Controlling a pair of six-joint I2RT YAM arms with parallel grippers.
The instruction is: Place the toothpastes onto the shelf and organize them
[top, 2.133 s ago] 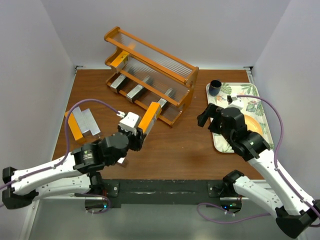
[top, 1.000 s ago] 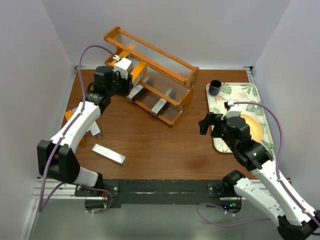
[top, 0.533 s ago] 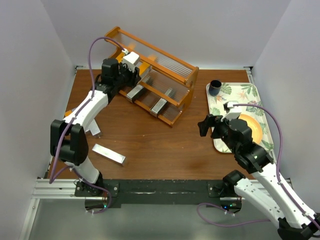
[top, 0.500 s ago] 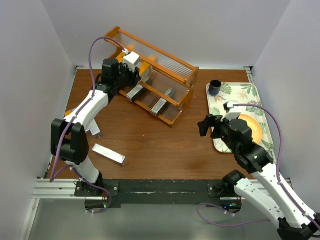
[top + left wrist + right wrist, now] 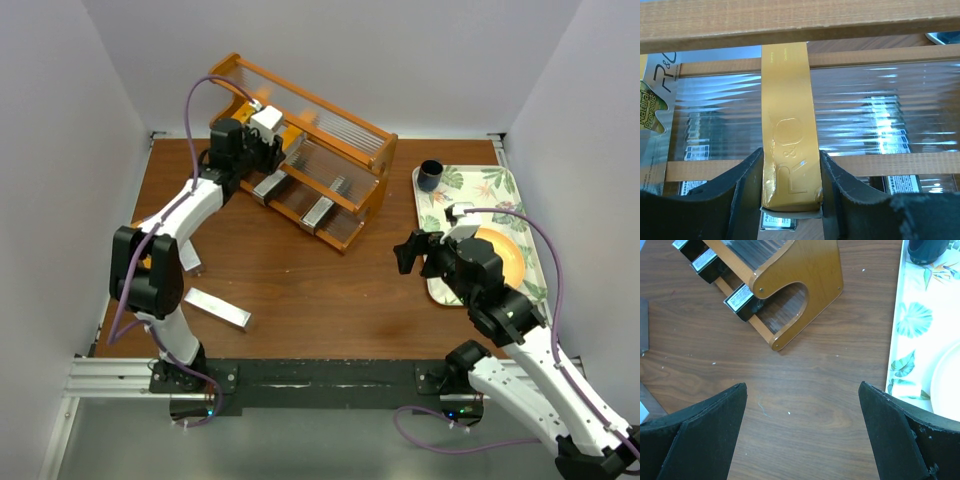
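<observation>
Brown surface (image 5: 320,290) carries the shelf (image 5: 376,192); the left pincer (image 5: 790,170) grips an orange toothpaste (image 5: 787,100) lying on a ribbed tier, the right pincer (image 5: 802,385) gapes wide near the tray (image 5: 500,186).

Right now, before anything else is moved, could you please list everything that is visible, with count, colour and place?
shelf: one, orange-brown wood, clear ribbed panels, table's far left.
held orange carton: one, gripped over a shelf tier.
other orange cartons: two, one on shelf beside it, one on table's left, partly hidden.
shelved silver cartons: at least three, lower tiers.
loose silver cartons: two, table's near left, one partly hidden.
tray: one, leaf-patterned, right.
cup: one, dark, on tray.
plate: one, yellow-orange, on tray.
table: one, brown wood.
left fingers: shut on held orange carton.
right fingers: open, empty, over table.
</observation>
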